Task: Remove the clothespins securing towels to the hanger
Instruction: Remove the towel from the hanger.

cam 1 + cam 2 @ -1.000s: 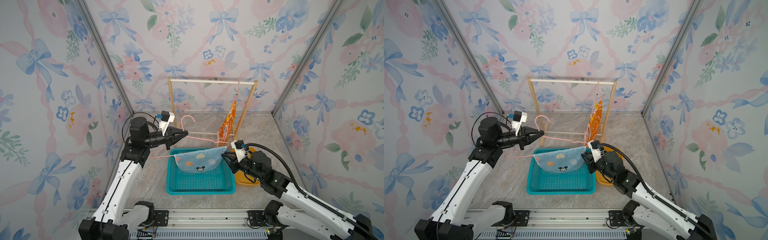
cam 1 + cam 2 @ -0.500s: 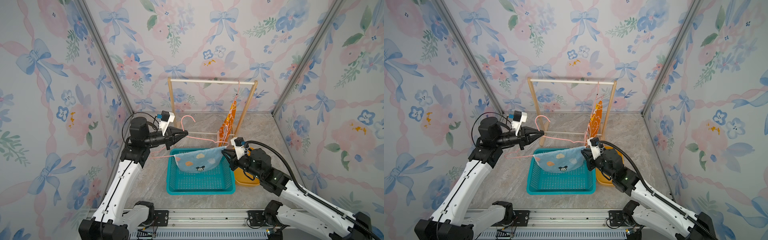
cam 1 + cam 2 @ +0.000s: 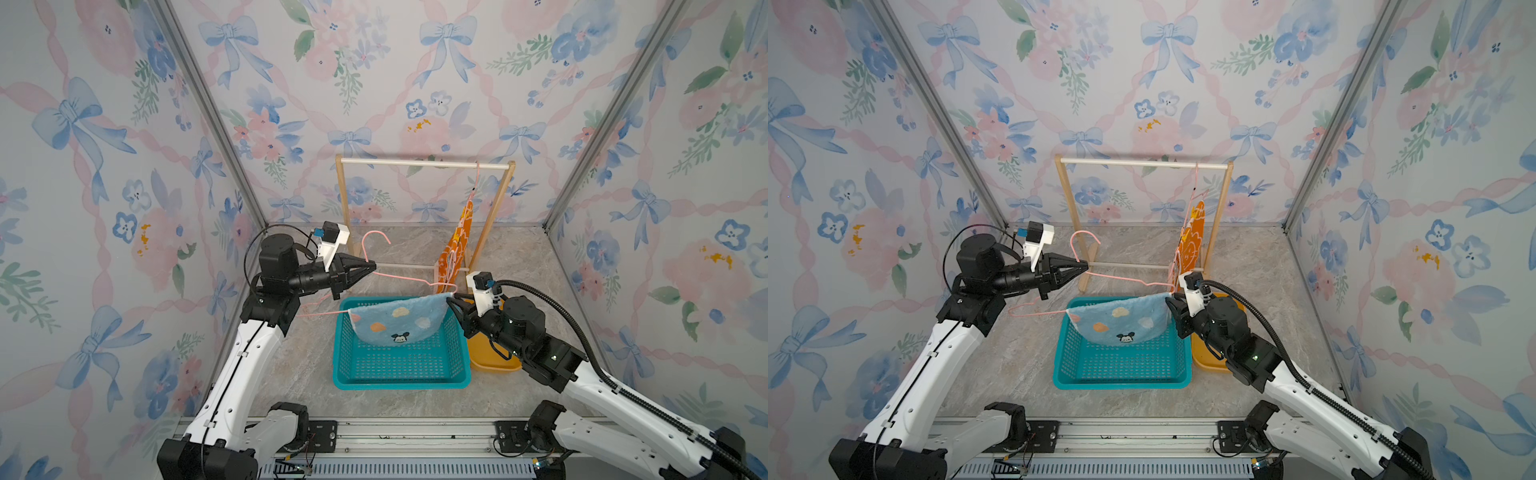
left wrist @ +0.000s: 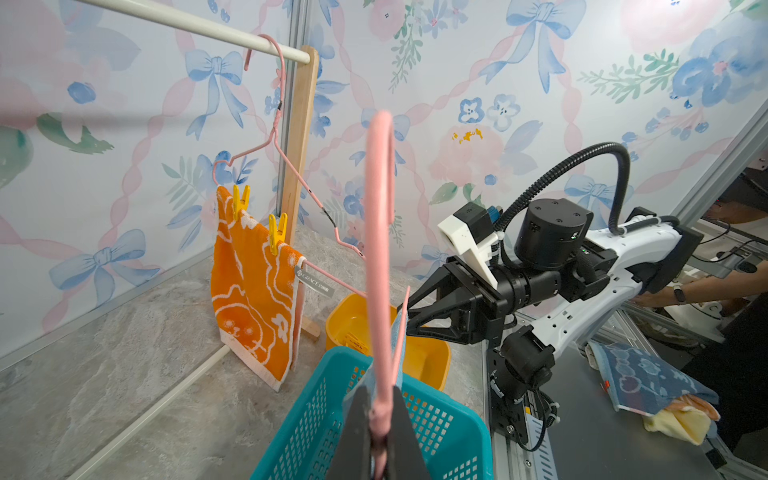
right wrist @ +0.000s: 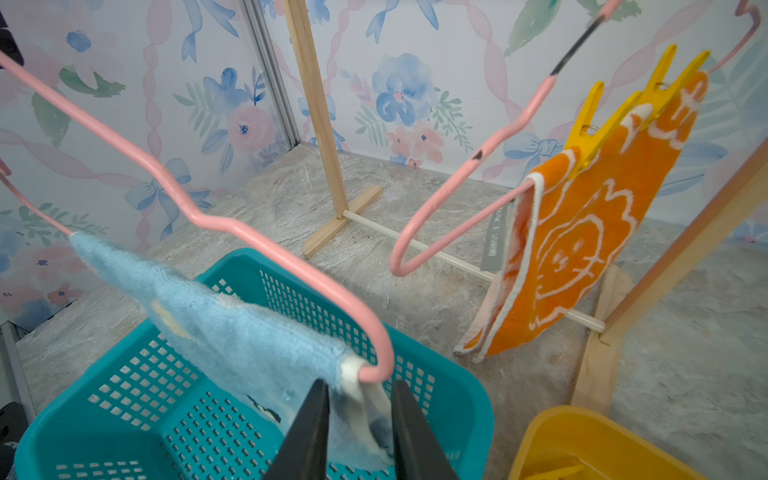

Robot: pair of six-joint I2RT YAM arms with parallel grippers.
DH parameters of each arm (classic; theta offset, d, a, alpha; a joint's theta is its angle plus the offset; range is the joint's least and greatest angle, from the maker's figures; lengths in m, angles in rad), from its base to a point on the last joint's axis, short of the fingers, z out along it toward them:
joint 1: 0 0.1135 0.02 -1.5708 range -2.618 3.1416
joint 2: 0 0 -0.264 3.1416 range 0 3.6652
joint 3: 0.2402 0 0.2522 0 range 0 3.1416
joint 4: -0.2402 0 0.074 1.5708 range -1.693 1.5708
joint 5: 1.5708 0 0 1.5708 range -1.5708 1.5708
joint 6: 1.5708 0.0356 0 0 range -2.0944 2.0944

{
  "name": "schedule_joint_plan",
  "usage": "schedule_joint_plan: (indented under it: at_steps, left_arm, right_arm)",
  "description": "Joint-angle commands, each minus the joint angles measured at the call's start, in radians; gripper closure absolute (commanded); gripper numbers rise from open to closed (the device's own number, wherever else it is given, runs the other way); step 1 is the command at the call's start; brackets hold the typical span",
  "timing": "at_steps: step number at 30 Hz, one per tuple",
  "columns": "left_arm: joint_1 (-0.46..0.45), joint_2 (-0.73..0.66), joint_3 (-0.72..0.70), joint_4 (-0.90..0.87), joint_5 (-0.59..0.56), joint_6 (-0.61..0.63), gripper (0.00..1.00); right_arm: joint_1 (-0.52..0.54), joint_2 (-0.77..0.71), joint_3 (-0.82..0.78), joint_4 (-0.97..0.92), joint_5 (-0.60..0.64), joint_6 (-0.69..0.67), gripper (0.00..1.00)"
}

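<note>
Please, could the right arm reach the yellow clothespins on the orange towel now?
Probably yes: the yellow plastic clothespins stand exposed atop the orange terry towel, nothing between them and the right hand.

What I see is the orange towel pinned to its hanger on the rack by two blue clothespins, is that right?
Not quite: the clothespins are yellow, not blue. The left wrist view shows two of them pinning the orange towel to its hanger on the rack.

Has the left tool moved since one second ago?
No. The left tool stays shut on the hanger. In a top view, its tip is at the same spot beside the foot of the rack's left post.
</note>
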Motion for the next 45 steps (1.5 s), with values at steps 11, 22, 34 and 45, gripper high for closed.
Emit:
schedule_joint_plan:
  at_steps: [11,22,34,45]
  left_arm:
    - [0.001,-0.012,0.011,0.019,-0.004,0.002,1.0]
    - [0.011,0.002,0.013,0.018,-0.024,0.0,1.0]
    - [0.015,0.014,0.014,0.018,-0.034,-0.003,1.0]
    - [0.016,0.019,0.013,0.018,-0.038,-0.004,1.0]
  right_arm:
    - [0.027,-0.002,0.045,-0.043,0.012,-0.008,1.0]
    - [0.122,-0.053,0.152,-0.211,0.014,-0.084,1.0]
    - [0.27,0.036,0.45,-0.319,-0.078,-0.237,1.0]
    - [0.29,0.187,0.746,-0.321,-0.215,-0.288,1.0]
